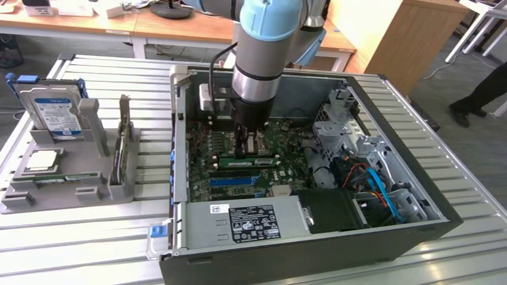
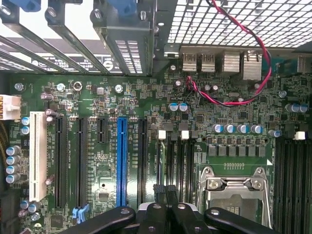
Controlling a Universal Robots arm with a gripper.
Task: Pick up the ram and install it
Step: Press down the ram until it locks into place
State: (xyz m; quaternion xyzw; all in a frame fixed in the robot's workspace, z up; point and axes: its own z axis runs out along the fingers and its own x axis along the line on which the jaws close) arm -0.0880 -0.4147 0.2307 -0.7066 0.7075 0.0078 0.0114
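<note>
The gripper (image 1: 252,144) is down inside the open computer case (image 1: 412,228), its fingers pressed together just above the motherboard (image 2: 97,126). In the exterior view a green ram (image 1: 247,160) stick lies lengthwise in the slot area directly under the fingertips; whether it is fully seated I cannot tell. In the wrist view the closed fingers (image 2: 168,197) sit over the black memory slots beside the empty processor socket (image 2: 236,187). To do this step well, I judge the push should be straight down and centred on the stick's top edge, avoiding any tilt that would seat only one end, and clear of the nearby capacitors.
</note>
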